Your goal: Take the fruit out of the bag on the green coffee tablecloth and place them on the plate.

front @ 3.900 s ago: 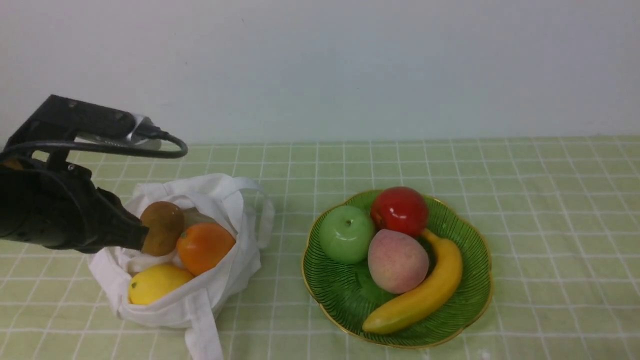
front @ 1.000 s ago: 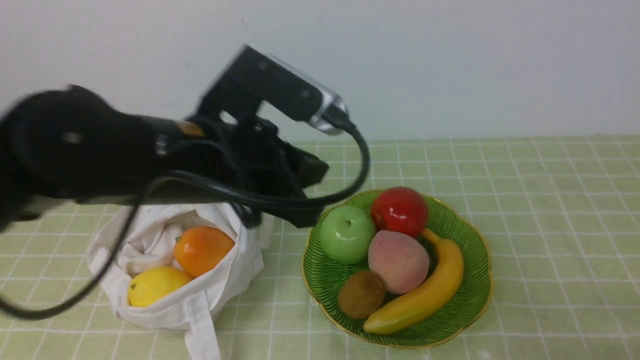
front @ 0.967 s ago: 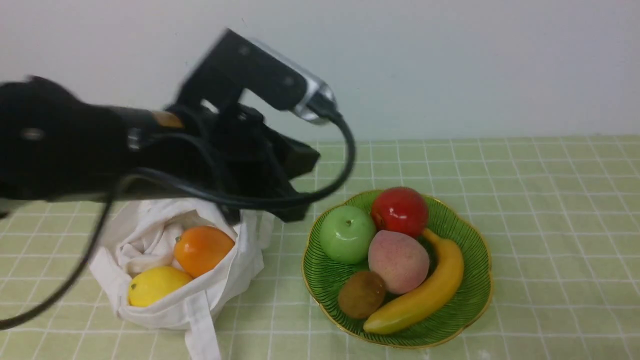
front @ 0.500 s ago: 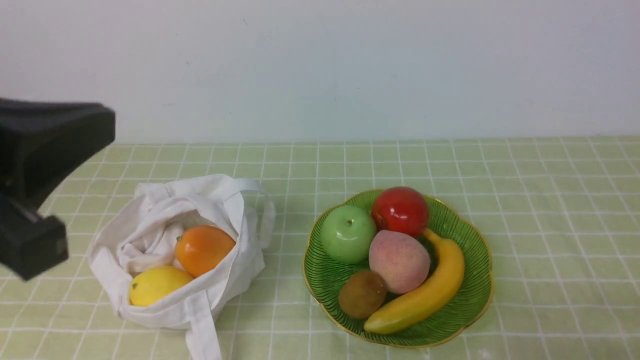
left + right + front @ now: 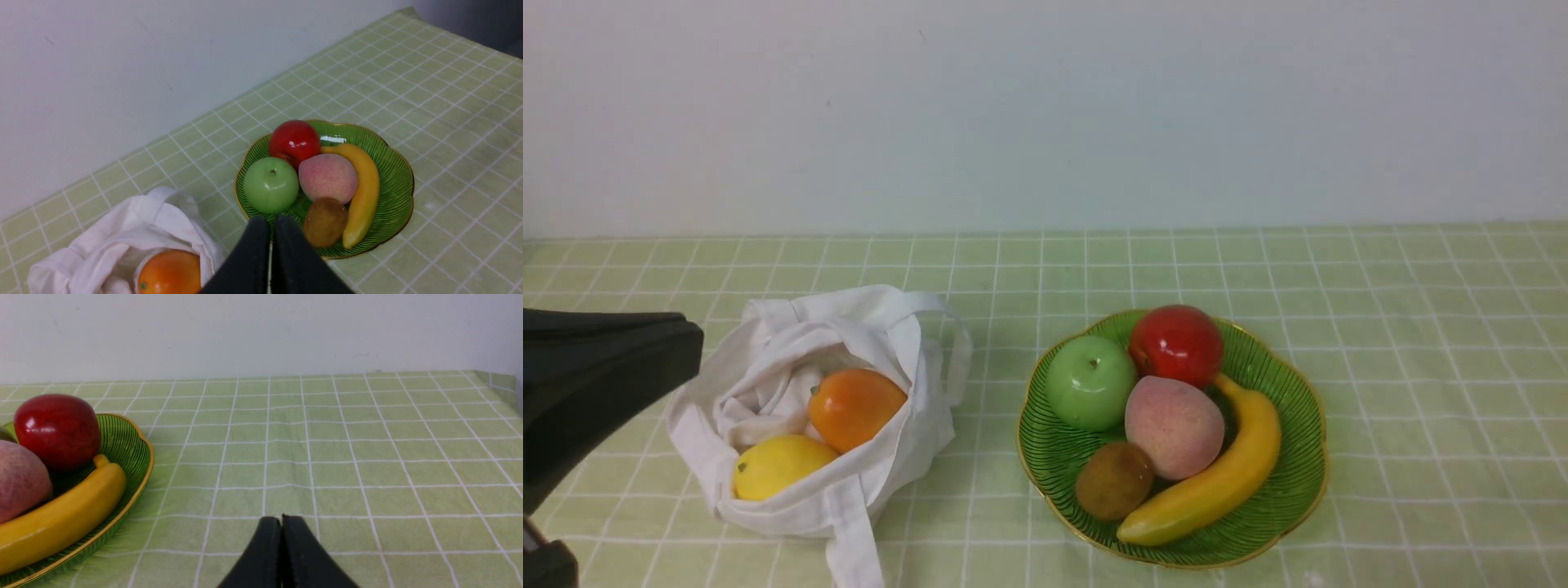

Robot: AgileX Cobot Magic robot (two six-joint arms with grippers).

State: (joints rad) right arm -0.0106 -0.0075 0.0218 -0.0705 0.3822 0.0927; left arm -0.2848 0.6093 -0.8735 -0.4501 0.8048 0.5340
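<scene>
The white bag (image 5: 768,371) lies open on the green tablecloth (image 5: 1421,327), with the orange (image 5: 856,407) and the lemon (image 5: 778,464) inside it. The kiwi (image 5: 1114,480) lies on the green plate (image 5: 1303,482), at its front left. In the left wrist view my left gripper (image 5: 270,222) is shut and empty, held high up at the left, well away from the kiwi (image 5: 325,221). The orange (image 5: 170,272) shows there too. My left arm (image 5: 596,384) shows at the front view's left edge. My right gripper (image 5: 281,519) is shut and empty over bare cloth.
The plate also holds a green apple (image 5: 1090,382), a red apple (image 5: 1176,345), a pink peach (image 5: 1174,426) and a banana (image 5: 1217,482). A pale wall stands behind the table. The plate's rim (image 5: 139,457) lies left of my right gripper.
My left arm carried the kiwi from the bag to the plate, let it go and drew back to the left. Over the last half second it sank lower at the left edge.
</scene>
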